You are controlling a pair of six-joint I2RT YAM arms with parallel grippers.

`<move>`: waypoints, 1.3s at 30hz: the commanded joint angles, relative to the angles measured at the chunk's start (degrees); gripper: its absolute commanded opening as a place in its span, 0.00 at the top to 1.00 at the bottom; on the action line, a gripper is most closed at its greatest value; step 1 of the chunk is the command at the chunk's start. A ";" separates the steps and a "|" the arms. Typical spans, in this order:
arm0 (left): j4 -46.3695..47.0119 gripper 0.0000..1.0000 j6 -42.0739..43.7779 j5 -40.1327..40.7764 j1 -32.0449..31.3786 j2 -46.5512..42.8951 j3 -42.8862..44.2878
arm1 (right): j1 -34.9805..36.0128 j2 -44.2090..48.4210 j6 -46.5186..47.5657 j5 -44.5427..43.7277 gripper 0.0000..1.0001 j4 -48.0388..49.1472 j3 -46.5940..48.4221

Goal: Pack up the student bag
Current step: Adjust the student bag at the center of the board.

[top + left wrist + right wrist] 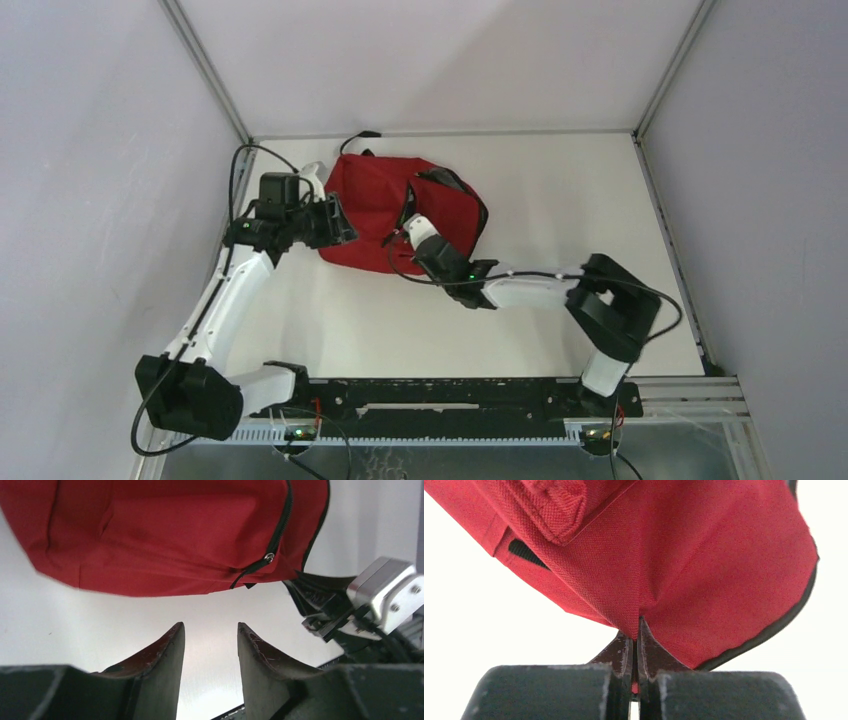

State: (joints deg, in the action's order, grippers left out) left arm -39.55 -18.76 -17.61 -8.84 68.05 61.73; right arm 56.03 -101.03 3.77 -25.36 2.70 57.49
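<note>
Two claws over a white table (560, 200), grey walls (430, 60) round: left claw (210, 626) parted, empty, beside the red student bag (372, 200) near the far left corner; right claw (639, 622) pinched on its fabric.

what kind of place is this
Probably a robot lab test cell: a white table enclosed by plain panels, a left arm and right arm bolted at its near edge, handling a student bag.

Robot body: left arm (225, 300), right arm (530, 292). White link shells, black joints and bases, looping black cables, small green lights. On the left gripper fingers (167, 655): dark, tapered, scuffed, possibly red-stained. Also a silver block (385, 587) with two screws.
</note>
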 commanded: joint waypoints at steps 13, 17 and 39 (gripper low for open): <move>1.49 0.52 10.14 4.79 -22.97 2.37 5.84 | -3.74 27.18 -12.87 2.80 0.34 -19.11 -10.91; -1.30 0.62 7.02 4.33 -25.65 4.06 4.07 | -4.49 30.80 -21.07 6.70 0.36 -19.86 -10.91; 10.33 0.56 -5.52 9.50 -28.36 19.42 2.93 | -16.24 30.46 -38.20 23.91 0.40 -14.74 -11.35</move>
State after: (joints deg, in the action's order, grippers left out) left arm -32.01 -23.20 -10.11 -36.86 87.29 63.79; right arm 39.72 -70.59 -33.15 -2.33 -13.93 46.11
